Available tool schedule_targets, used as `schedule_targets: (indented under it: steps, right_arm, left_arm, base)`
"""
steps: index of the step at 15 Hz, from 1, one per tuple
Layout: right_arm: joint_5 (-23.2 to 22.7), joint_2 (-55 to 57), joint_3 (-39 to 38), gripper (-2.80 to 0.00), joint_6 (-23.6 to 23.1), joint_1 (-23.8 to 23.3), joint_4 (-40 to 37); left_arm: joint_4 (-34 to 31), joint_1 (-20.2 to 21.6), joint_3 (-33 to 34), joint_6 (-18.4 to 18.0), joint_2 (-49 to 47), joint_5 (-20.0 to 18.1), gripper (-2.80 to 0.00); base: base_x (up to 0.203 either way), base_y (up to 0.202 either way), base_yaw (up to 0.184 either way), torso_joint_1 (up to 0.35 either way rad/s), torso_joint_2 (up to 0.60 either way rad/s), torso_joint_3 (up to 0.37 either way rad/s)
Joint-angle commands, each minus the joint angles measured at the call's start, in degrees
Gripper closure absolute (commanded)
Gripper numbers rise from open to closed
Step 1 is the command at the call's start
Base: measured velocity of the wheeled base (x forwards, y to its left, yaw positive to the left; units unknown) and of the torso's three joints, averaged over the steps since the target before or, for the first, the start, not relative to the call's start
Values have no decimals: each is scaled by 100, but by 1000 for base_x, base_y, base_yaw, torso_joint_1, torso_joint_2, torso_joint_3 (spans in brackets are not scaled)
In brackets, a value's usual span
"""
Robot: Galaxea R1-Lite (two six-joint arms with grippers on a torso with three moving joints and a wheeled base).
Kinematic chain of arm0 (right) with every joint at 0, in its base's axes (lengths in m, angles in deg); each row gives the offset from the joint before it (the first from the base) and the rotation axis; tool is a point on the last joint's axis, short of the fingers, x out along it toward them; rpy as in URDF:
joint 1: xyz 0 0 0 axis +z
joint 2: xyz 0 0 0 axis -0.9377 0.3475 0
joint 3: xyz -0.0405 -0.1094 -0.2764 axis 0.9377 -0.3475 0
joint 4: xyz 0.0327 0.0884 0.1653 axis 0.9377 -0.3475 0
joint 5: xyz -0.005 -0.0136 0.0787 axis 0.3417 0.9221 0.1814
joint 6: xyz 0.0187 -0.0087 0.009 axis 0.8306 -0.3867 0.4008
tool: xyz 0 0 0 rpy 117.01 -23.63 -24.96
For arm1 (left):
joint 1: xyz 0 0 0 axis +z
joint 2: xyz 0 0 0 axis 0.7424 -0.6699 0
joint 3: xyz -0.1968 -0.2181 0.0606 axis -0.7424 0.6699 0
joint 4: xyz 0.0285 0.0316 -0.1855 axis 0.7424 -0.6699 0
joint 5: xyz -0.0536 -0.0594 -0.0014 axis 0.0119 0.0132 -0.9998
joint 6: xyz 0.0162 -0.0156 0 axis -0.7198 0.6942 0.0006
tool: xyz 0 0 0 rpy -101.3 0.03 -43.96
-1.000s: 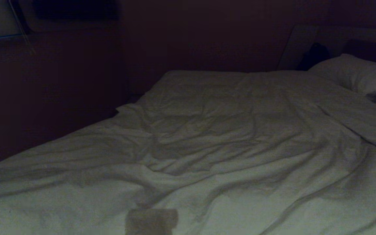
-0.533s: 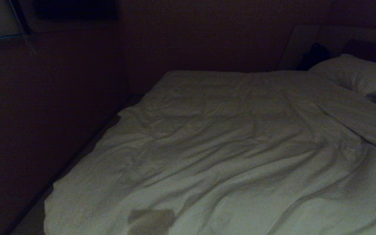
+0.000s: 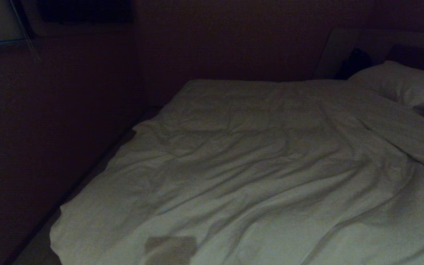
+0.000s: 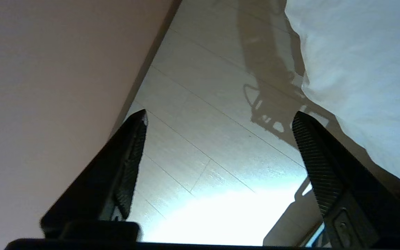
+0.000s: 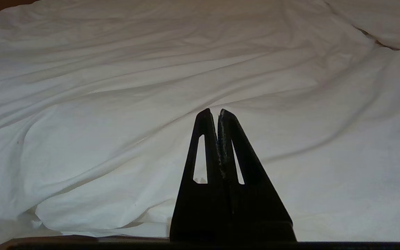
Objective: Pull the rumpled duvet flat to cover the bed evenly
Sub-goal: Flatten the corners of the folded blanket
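A: Lying rumpled across the bed (image 3: 98,176), the duvet (image 3: 256,173) reaches a pillow (image 3: 399,82) at two o'clock.
B: And the grippers?
A: Left gripper (image 4: 219,118) gapes empty over floor (image 4: 200,132); right gripper (image 5: 214,111) is pinched closed, empty, above the duvet.
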Motion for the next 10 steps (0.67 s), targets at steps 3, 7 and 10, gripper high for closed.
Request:
schedule_targets:
  steps: [3, 7, 10]
  right_arm:
    - [-4, 6, -1, 0, -4, 0, 2]
    - [-4, 6, -1, 0, -4, 0, 2]
    - [-4, 6, -1, 0, -4, 0, 2]
  left_arm:
    - [-5, -12, 91, 11, 121, -592, -280]
    - [-5, -28, 275, 124, 285, -2031, -280]
    - [-21, -127, 446, 304, 263, -3280, -280]
  base:
    - [0, 0, 0, 0, 0, 0]
    - [0, 0, 0, 0, 0, 0]
    - [0, 0, 0, 0, 0, 0]
